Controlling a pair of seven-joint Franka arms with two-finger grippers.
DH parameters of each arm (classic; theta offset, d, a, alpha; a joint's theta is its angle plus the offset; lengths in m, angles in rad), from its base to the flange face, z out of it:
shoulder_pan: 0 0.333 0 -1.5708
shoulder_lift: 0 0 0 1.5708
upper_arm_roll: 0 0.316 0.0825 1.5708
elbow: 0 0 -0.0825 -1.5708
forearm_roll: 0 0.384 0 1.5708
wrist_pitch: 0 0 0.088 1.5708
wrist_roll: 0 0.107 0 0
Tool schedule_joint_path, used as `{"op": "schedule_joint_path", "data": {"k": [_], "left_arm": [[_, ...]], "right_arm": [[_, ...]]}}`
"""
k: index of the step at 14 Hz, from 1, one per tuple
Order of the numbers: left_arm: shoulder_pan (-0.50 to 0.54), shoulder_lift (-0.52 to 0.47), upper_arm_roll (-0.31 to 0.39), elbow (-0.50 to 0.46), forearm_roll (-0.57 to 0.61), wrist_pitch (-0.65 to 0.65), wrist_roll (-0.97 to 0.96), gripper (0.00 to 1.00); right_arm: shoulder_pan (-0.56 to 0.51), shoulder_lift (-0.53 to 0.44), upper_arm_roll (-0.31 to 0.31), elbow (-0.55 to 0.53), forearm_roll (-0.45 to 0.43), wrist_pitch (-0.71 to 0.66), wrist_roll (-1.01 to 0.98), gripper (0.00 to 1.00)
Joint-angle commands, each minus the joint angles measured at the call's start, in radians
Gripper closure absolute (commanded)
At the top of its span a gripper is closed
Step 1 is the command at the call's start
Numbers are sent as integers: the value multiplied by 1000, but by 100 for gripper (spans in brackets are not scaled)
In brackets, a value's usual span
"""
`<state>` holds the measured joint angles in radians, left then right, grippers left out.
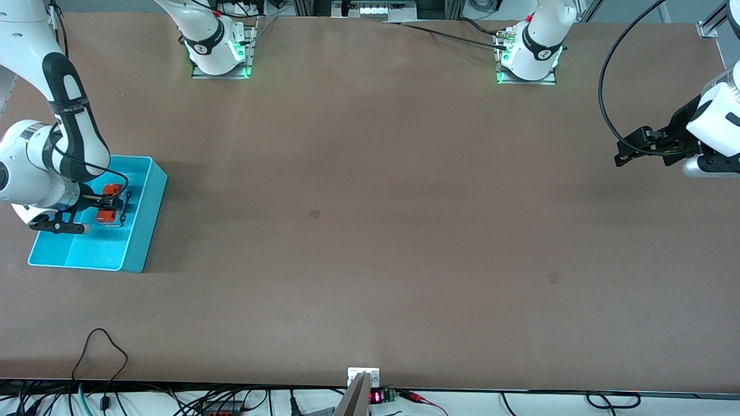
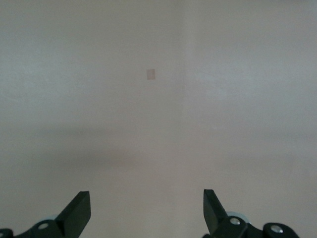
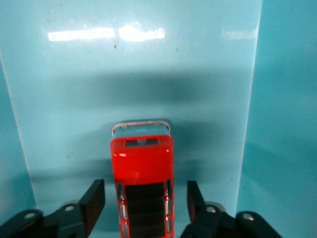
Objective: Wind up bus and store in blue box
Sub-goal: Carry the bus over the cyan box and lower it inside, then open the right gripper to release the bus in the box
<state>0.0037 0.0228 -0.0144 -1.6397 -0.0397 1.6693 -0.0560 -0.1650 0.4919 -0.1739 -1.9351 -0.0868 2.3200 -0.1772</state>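
- Starting at the right arm's end of the table point(image 1: 370, 231): the blue box point(image 1: 141, 231) sits there, open-topped, near that arm's own side of the table.
- Inside the blue box lies the bus point(image 3: 143, 183) — orange body, dark roof panel, pale front — resting on the box floor, toward the end of the box farther from the front camera.
- The right end effector point(image 3: 143, 206) is down inside the blue box, straddling the bus. Its fingers point(image 3: 94, 201) stand a little apart from the bus on each side — spread, gripping nothing, with a sliver of blue floor showing between each finger and the toy's flanks.
- In the front view the same end effector point(image 1: 115, 203) shows with orange on either side of its dark fingers.
- Well away from the blue box, the middle of the table carries only a small dark patch point(image 1: 315, 214).
- At the left arm's end, well apart from the blue box, the left end effector point(image 2: 147, 213) hangs over bare table, waiting, fingers spread wide and holding nothing.
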Motion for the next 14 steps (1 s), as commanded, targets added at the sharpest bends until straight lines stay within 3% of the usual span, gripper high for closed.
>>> {"op": "schedule_joint_path", "data": {"k": [1, 5, 9, 11, 14], "left_arm": [[-8, -6, 8, 9, 20, -5, 5, 0], [-8, -6, 10, 9, 18, -5, 5, 0], [-5, -4, 17, 9, 11, -8, 5, 0], [-7, -6, 11, 11, 18, -6, 5, 0], [-7, -4, 7, 17, 18, -3, 5, 0]], "right_arm": [[-4, -90, 25, -8, -4, -49, -15, 0], [-4, -235, 77, 76, 1, -264, -10, 0], [-5, -309, 134, 255, -2, -515, -21, 0], [-4, -369, 169, 266, 1, -577, -19, 0], [-4, -443, 273, 280, -7, -630, 4, 0]]}}
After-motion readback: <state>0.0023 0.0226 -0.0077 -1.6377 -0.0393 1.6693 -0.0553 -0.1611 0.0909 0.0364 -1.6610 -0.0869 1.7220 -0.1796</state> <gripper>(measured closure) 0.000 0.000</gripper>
